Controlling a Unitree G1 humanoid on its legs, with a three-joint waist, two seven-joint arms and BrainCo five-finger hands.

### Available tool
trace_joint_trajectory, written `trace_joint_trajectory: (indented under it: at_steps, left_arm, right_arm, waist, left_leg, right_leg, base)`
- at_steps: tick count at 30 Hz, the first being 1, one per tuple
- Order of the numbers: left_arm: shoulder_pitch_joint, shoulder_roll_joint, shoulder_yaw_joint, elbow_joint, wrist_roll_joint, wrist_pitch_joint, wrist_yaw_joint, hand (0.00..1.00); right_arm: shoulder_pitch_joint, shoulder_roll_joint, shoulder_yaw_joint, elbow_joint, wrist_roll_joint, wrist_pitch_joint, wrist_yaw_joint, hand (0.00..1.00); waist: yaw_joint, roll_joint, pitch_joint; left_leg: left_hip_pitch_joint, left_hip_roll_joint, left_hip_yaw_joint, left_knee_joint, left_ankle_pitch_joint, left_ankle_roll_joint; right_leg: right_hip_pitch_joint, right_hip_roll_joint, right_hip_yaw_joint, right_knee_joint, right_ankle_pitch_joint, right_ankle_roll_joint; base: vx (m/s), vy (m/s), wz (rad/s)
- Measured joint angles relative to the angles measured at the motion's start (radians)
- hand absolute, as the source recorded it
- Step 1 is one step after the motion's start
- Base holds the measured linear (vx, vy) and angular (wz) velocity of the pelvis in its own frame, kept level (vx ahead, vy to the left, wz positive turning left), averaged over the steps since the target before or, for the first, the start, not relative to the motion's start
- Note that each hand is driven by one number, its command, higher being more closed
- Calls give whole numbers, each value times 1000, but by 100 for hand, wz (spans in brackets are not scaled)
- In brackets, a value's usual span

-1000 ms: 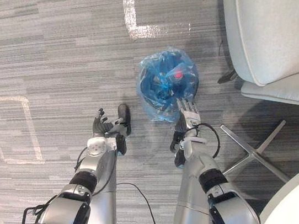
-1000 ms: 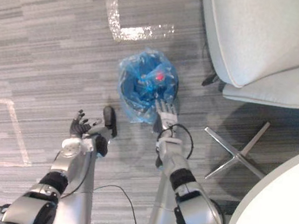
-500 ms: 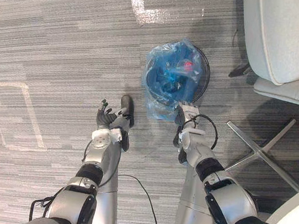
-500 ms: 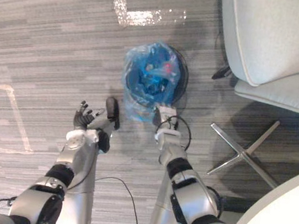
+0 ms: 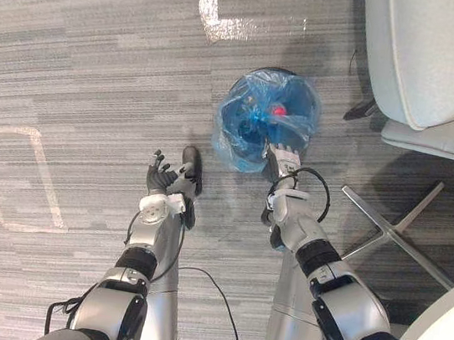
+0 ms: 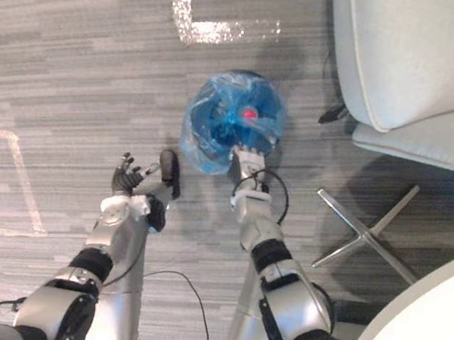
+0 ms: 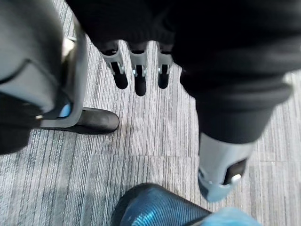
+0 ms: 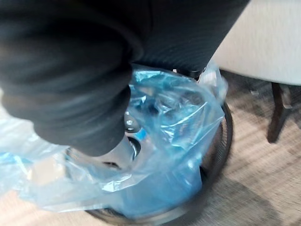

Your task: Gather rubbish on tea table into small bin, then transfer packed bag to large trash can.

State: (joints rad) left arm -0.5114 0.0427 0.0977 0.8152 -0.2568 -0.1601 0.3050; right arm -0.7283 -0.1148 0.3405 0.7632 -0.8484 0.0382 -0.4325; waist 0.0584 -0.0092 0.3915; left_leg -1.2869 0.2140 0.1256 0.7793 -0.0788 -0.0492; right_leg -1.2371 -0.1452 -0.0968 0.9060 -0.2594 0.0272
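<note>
A small dark bin [image 8: 222,149] lined with a blue plastic bag [image 5: 266,123] stands on the carpet in front of me. Rubbish lies inside the bag, among it something red [image 5: 279,109]. My right hand [image 5: 282,159] is at the bag's near edge with its fingers curled into the plastic. In the right wrist view a finger [image 8: 123,146] presses into the crumpled blue film [image 8: 178,141]. My left hand [image 5: 162,179] hangs open over the carpet to the left of the bin, its straight fingers [image 7: 136,75] holding nothing.
A white armchair [image 5: 436,64] stands just right of the bin, with dark legs [image 5: 395,236]. A white round table's edge [image 5: 449,336] is at the lower right. Tape marks [image 5: 223,17] lie on the carpet beyond the bin and at the left [image 5: 14,182].
My right hand's fingers, stretched toward the bag a second ago, have curled onto its near edge. The view has shifted. The left hand stays as it was.
</note>
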Motion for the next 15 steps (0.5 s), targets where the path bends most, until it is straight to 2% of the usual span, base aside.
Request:
trace_joint_trajectory:
  at_steps: [3, 6, 12, 15]
  left_arm:
    - [43, -3, -1, -4, 4, 7, -2, 0]
    - [113, -6, -34, -19, 27, 22, -4, 0]
    - [262, -17, -58, -19, 68, 50, -22, 0]
    - [330, -11, -77, -11, 85, 60, -32, 0]
  right_arm:
    - [66, 5, 14, -89, 35, -12, -3, 100]
    - [182, 20, 32, -221, 90, -38, 0, 100]
    - [364, 39, 88, -413, 195, -84, 36, 100]
    - [430, 50, 103, -468, 233, -99, 68, 100]
  waist:
    - [-2, -4, -3]
    - [-3, -11, -8]
    - [-6, -47, -33]
    - [-7, -74, -67]
  left_leg:
    - [64, 6, 1, -17, -8, 3]
    - [180, 7, 8, -64, -9, 2]
    - [456, 0, 26, -179, -11, -10]
    - [586, -7, 29, -238, -9, -16]
  right_leg:
    - [67, 8, -4, -28, 4, 0]
    - [188, 14, -11, -84, 14, -2]
    - [476, 22, -25, -233, 30, 5]
    - [615, 23, -39, -305, 31, 8]
  base:
    - [-18, 0, -9]
    - [8, -16, -5]
    - [71, -5, 0]
    - [108, 2, 8]
